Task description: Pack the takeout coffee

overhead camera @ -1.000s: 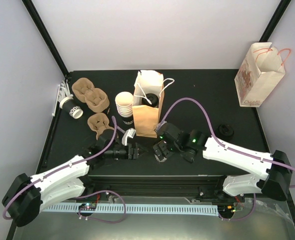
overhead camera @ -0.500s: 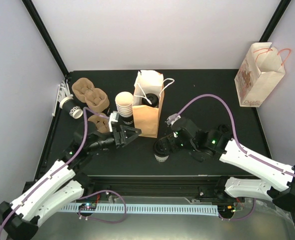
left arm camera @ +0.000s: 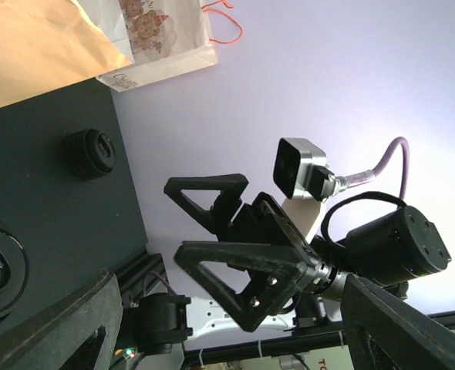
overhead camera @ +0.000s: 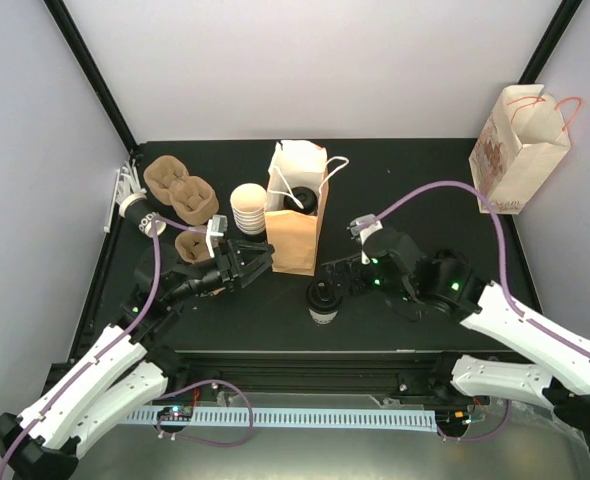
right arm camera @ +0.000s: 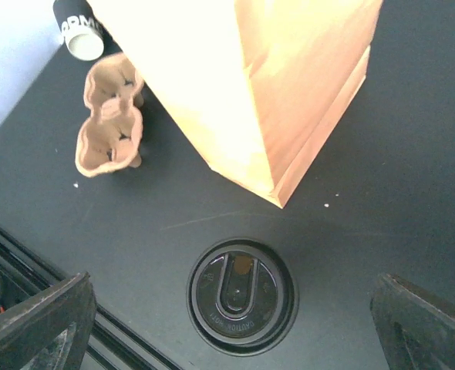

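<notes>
1. I see my right claw (overhead camera: 338, 274) spread wide and empty. It hangs just over the lidded coffee cup (right arm camera: 241, 295).
2. That cup stands upright on the counter (overhead camera: 415, 190), just before the brown bag (overhead camera: 297, 228).
3. My left claw (overhead camera: 257, 264) is spread too, holding nothing.

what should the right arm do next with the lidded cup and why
Probably bring the open right gripper down around the lidded cup and close: its wrist view shows the cup upright, centred between the spread jaws, with the open brown paper bag beyond.
</notes>
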Robot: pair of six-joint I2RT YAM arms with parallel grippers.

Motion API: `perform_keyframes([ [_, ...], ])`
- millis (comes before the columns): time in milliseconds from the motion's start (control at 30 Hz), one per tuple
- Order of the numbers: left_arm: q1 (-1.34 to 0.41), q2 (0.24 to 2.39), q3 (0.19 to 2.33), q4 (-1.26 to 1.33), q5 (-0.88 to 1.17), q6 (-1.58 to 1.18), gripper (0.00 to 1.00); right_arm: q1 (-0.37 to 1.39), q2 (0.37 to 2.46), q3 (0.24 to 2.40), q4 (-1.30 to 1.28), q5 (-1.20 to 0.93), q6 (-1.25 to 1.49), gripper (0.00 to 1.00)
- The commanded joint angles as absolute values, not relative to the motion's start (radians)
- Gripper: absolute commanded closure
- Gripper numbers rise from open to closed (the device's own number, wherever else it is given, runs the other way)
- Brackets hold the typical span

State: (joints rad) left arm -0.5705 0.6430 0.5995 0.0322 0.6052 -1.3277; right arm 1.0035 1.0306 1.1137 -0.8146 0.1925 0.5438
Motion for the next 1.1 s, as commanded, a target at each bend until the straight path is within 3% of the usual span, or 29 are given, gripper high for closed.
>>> perform_keyframes([
  [0,-0.561,0.630,0.629,0.096,0.599,-1.369,0.20,0.997,0.947,1.084,-0.806,0.290,0.602,0.00],
  [200,-0.561,0.602,0.602,0.012,0.592,-1.344,0.19,0.997,0.851,0.945,-0.714,0.344,0.591,0.00],
  [400,-0.560,0.582,0.508,0.126,0.611,-1.396,0.12,0.997,0.837,0.886,-0.687,0.281,0.557,0.00],
  [567,-0.560,0.584,0.600,-0.141,0.518,-1.200,0.11,0.997,0.856,0.873,-0.674,0.132,0.454,0.00],
  [733,-0.562,0.590,0.633,-0.163,0.532,-0.999,0.11,0.996,0.900,0.914,-0.736,0.135,0.404,0.00],
  [1067,-0.567,0.620,0.548,-0.140,0.513,-0.933,0.11,1.002,0.989,0.938,-0.826,0.108,0.471,0.00],
])
